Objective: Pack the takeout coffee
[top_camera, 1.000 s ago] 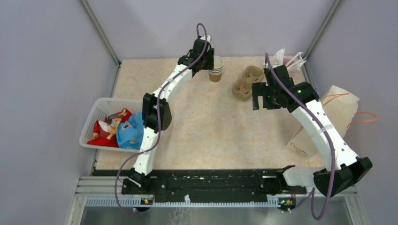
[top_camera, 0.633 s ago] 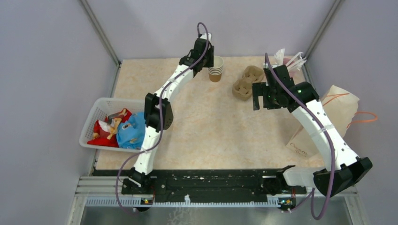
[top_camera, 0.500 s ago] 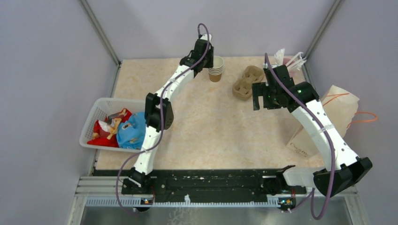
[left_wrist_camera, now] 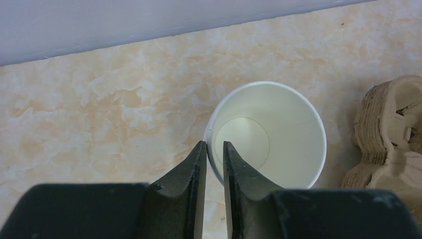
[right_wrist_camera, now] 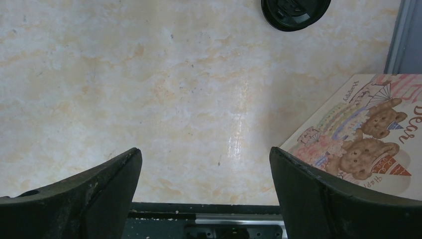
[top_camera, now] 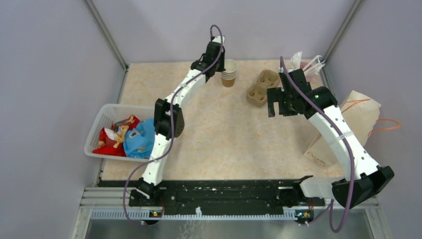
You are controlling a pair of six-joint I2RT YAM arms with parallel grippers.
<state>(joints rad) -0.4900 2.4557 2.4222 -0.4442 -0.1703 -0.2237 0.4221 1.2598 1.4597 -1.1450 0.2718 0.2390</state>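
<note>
**Left claw (left_wrist_camera: 213,143) closes on the cup rim; the lift comes next**

The left claw is narrow, its two fingers astride the near wall of the cup (left_wrist_camera: 268,132), one outside and one dipping inside. The gap between them is still wider than the rim, so I judge this a claw closing on the cup and not yet a grip. The cup stands upright at the far side of the table (top_camera: 224,129). It is open, empty and cream inside, and the carrier (top_camera: 262,88) sits just to its right. From above it looks like the top of a short stack (top_camera: 229,73) of nested cups.

The right claw (right_wrist_camera: 205,149) is wide and holds nothing. It hangs over bare table near the carrier. Its camera shows a black lid (right_wrist_camera: 294,11) lying flat ahead of it and the printed bag (right_wrist_camera: 363,134) at the right edge.

The step in hand appears to be taking one cup, which is early in the packing. No cup has its lid on, and none is seen in the carrier or the bag.

The next move likely calls for a straight, gentle lift. A thin paper rim can fold under a hard pinch. If the cups are nested tightly, the ones below may ride up with the top one or tip over. The cup would then need setting down upright, clear of the carrier, where the lid can go on.
</note>
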